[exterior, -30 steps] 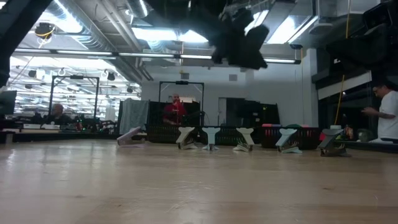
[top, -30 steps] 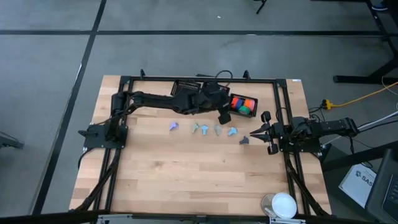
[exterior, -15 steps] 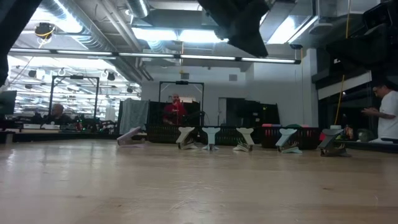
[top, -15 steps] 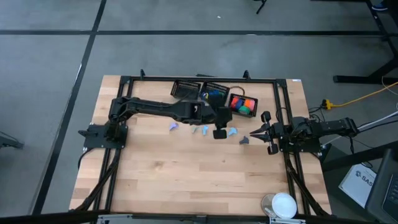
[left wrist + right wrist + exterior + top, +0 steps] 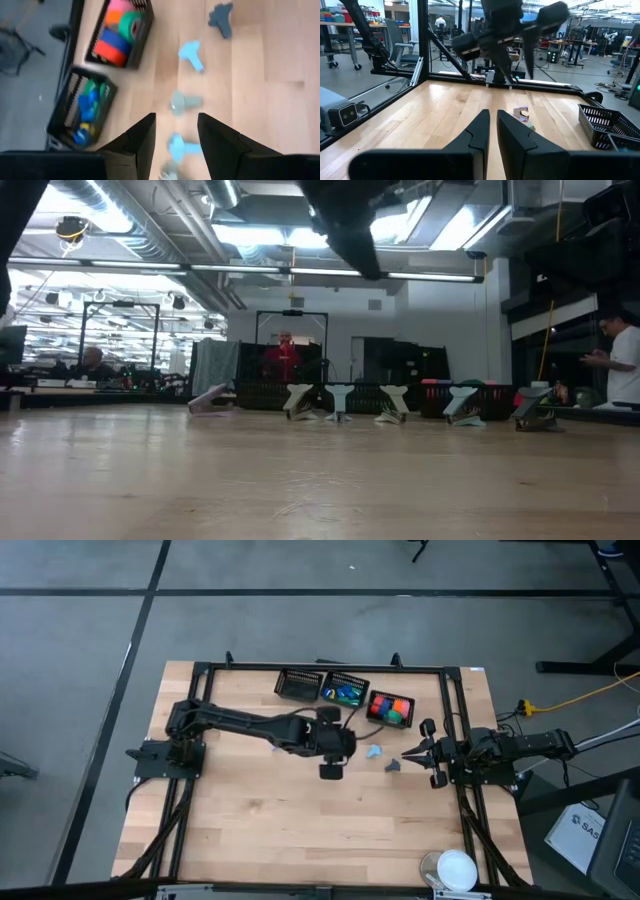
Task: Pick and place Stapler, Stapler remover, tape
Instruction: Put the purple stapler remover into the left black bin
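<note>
Currently the left gripper (image 5: pixel 331 771) hangs above the middle of the table (image 5: pixel 250 830) with its fingers (image 5: pixel 137 140) spread and nothing between them, over the row of pastel claw-shaped pieces (image 5: pixel 187 102) lying on the wood. Beyond that row, along the table's far edge, stand three black baskets: an empty one (image 5: pixel 298 686), a middle one (image 5: pixel 345 692) holding small blue and green pieces with a bit of yellow, and a third (image 5: pixel 390 708) packed with orange, red, pink and green rolls of tape. Off at the table's right edge the right gripper (image 5: pixel 408 754) waits raised, its fingers (image 5: pixel 480 131) drawn close together on nothing, just beside a dark grey claw piece (image 5: pixel 393 766).
</note>
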Controlling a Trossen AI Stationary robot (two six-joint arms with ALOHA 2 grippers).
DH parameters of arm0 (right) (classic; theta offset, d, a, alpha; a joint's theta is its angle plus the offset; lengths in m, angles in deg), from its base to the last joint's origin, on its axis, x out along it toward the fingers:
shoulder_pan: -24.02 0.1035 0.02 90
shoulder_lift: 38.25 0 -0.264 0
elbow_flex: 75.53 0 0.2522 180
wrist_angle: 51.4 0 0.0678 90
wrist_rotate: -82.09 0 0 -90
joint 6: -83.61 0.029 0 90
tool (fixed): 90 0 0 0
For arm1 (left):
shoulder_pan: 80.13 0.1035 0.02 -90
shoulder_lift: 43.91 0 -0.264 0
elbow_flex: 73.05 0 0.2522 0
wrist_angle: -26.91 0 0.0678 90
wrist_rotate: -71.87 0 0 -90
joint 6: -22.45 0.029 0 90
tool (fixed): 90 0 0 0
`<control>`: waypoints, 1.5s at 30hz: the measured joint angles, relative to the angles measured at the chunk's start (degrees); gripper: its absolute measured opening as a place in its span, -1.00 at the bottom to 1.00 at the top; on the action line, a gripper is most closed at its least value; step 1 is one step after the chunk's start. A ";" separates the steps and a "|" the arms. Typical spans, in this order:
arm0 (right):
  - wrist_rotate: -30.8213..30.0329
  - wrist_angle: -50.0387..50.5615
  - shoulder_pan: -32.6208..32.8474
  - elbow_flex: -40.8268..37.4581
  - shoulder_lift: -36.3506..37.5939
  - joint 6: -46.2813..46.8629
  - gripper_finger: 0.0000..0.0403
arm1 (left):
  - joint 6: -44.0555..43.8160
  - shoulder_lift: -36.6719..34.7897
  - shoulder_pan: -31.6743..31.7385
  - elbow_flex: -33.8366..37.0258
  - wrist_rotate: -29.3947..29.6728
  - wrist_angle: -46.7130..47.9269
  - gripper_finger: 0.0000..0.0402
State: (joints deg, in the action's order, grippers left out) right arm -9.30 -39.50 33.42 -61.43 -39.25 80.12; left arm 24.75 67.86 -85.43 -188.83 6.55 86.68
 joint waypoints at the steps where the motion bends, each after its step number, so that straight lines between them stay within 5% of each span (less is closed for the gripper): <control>1: 0.00 0.00 0.00 0.00 0.00 -0.01 -0.80 | -1.36 -0.16 -0.22 0.31 0.38 1.05 -0.29; 7: 0.00 -0.01 -0.01 0.01 0.00 -0.01 -0.80 | -8.80 -2.51 -1.10 6.64 6.40 5.62 -0.29; 29: 0.00 0.01 0.00 0.01 0.00 -0.01 -0.80 | -48.65 -26.17 -0.18 40.62 4.07 3.72 -0.29; 45: 0.00 -0.01 -0.01 0.01 0.00 -0.02 -0.80 | -49.08 -27.39 1.95 57.44 -1.67 -12.64 -0.27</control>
State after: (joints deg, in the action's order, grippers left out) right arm -9.30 -39.51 33.42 -61.42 -39.25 80.10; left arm -24.34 40.47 -83.48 -131.39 4.88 74.04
